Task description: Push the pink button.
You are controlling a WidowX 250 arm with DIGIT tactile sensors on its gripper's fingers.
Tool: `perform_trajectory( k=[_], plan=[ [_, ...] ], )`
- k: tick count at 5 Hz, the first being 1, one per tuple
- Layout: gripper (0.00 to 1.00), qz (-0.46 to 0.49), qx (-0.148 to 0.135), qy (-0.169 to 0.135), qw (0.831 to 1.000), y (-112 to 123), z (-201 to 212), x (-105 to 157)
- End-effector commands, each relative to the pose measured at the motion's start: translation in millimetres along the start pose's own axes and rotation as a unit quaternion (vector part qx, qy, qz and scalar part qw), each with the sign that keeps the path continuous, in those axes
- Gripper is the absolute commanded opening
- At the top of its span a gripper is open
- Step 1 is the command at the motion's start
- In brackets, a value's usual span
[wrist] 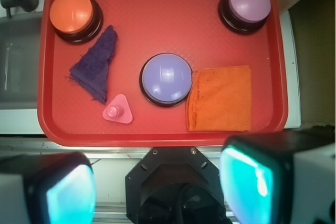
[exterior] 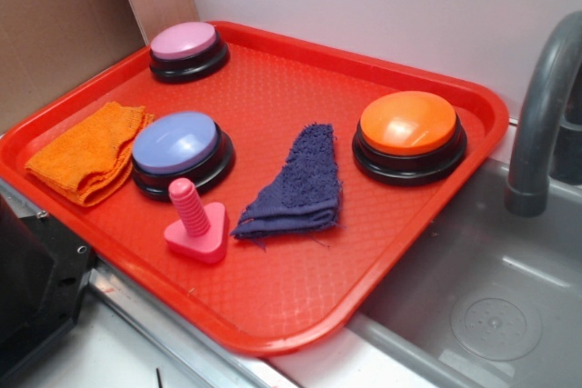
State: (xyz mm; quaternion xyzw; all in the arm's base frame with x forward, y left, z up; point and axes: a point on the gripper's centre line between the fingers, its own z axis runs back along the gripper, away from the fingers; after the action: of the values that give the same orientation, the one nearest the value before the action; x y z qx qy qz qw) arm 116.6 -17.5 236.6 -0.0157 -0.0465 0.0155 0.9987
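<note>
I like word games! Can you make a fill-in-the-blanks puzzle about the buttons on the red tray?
1. The pink button sits in a ____ of the red tray.
2. The orange cloth touches the ____ button.
3. The blue cloth lies between the lavender button and the ____ button.

Answers: corner; lavender; orange

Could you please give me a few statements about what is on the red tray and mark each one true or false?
1. The pink button sits in a corner of the red tray. True.
2. The orange cloth covers the pink button. False: it lies beside the lavender button.
3. The pink toy screw stands upright. True.
4. The purple cloth lies in the sink. False: it lies on the tray.
5. The hand is pressing the pink button. False: it hangs outside the tray.
</note>
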Motion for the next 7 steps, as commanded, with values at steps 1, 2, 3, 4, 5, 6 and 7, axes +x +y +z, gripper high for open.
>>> perform_trajectory(
  k=[1, 2, 3, 4, 5, 6, 7],
  plan=[
    [1.00, 0.000, 0.000, 0.000, 1.000, 0, 0, 0],
    [1.00, 0.019, 0.065, -0.001, 0.998, 36, -26, 49],
    [1.00, 0.109, 0.088, -0.047, 0.989, 69, -43, 93],
    [1.00, 0.153, 0.106, -0.064, 0.980, 98, -68, 133],
    [1.00, 0.199, 0.082, -0.087, 0.973, 131, -97, 140],
    [1.00, 0.240, 0.090, -0.080, 0.963, 158, -120, 148],
    [1.00, 0.252, 0.094, -0.071, 0.961, 169, -138, 148]
  ],
)
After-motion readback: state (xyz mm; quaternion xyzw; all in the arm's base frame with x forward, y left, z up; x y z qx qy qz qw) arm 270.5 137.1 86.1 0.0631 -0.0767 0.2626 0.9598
